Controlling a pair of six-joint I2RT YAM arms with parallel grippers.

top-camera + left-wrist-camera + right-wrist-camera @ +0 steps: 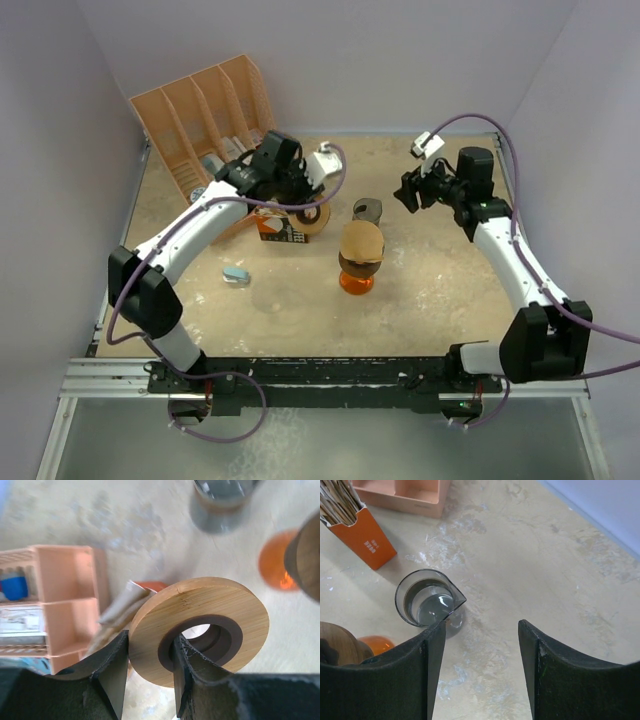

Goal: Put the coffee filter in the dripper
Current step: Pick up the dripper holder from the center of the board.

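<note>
left tool [150,647]: clenched on wooden ring [210,605], just beside filter box [272,226]. right tool [480,630]: released, right of glass jug [427,602]. filters [117,611]: in box. dripper [357,281]: orange, mid-surface. advice: park ring aside, then pinch one filter only.

Paper filters [337,500] stand in orange box [370,542] near dripper [359,264].

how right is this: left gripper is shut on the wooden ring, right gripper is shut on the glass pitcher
Not quite: the right gripper is open, the glass pitcher standing outside its grasp, as the right wrist view shows. The left gripper is shut on the wooden ring.
</note>
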